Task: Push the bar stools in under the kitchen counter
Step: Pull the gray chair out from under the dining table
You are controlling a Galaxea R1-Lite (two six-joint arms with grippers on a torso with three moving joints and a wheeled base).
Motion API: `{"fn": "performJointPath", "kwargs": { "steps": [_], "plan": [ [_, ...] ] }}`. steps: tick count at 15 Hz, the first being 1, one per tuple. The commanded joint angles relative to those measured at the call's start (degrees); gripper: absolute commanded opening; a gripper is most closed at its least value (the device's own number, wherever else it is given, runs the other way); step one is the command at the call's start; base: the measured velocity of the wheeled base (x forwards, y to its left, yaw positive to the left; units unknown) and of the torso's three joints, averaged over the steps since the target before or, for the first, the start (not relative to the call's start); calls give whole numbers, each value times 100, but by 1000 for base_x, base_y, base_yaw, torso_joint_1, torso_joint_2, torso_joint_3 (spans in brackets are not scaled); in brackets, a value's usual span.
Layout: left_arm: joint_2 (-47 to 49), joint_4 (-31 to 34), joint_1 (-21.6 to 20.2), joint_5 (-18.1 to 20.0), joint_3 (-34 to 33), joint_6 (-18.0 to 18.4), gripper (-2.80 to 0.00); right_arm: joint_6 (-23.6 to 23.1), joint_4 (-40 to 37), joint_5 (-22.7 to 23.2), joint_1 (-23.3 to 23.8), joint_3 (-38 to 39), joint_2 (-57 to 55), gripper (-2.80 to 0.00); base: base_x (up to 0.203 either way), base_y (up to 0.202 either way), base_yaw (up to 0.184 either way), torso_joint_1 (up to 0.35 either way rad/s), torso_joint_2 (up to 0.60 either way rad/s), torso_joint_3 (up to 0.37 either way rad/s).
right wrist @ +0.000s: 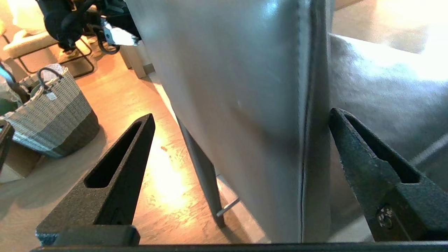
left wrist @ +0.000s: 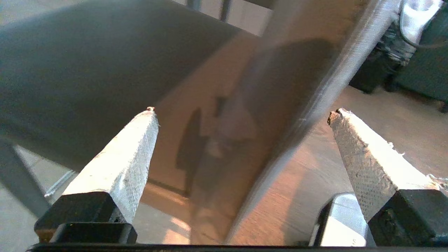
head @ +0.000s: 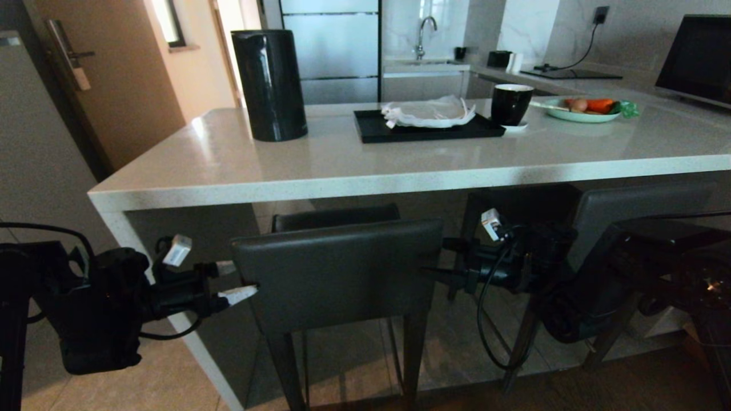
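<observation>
Right now I see the nearer bar stool (head: 337, 274) standing at the edge of the kitchen surface (head: 365, 165), its seat partly under it, its low backrest facing me with its long side level and parallel to that edge. Its legs are cut off below, and the footrest is hard to make out. The second stool (head: 639, 202) sits to the right, mostly hidden behind my right arm. My left pincer (head: 237, 282) is spread wide at the backrest's left edge, though I cannot tell if it touches. My right pincer (right wrist: 238, 119) is also wide, straddling the right edge of the backrest. On the surface stand a black cylinder (head: 268, 85), a tray (head: 422, 128) and a mug (head: 510, 104).
</observation>
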State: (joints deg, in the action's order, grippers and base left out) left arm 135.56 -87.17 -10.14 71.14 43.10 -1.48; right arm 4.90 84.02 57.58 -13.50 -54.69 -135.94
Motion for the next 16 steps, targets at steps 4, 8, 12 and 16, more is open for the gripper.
{"fn": "performJointPath", "kwargs": {
  "steps": [4, 8, 12, 16],
  "plan": [
    [14, -49, 4, 31, -29, 143, 0, 2, 45, 34, -27, -421, -507, 0, 0, 0, 0, 0, 0, 0],
    [4, -49, 248, -119, -146, 416, 0, 2, 53, 34, -109, -444, -521, 0, 0, 0, 0, 0, 0, 0],
    [-162, -49, 526, -952, -251, 463, 0, 11, 62, 26, -109, -413, -469, 0, 0, 0, 0, 0, 0, 0],
    [-197, -49, 652, -1586, -285, 481, 0, 11, 71, 26, -109, -402, -433, 0, 0, 0, 0, 0, 0, 0]
  ]
}}
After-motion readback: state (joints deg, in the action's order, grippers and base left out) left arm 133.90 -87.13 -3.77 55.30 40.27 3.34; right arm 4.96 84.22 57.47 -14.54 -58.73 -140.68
